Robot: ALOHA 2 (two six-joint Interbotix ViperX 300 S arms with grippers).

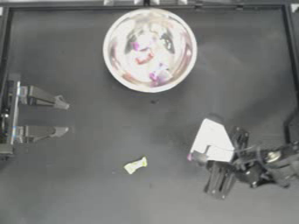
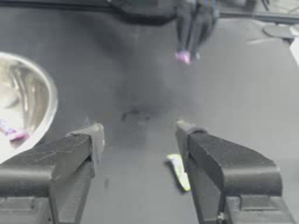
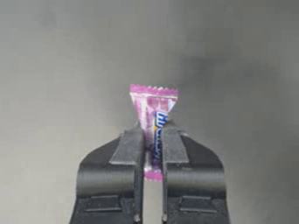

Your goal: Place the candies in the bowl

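candy count: one gripped, one on table, rest in bowl

right gripper is clenched on one pink-purple candy, at the table's near-right part. wrapper is crinkled film with a zigzag-cut end and a blue mark on it, pinched flat between the two dark jaws, standing upright out of them. top view shows only a pink tip of it at the gripper.

one yellow-green candy lies loose on the table, bow-tie shape, well left of the right gripper, apart from everything.

one bowl at the far middle: round, shiny metal, pale rim, mirror-like inside. pink and red candy shapes inside, mixed with reflections, so i can't tell the exact count.

left gripper is parked at the left edge, jaws spread wide, holding nothing; its view shows the yellow-green candy on the table between the jaws.
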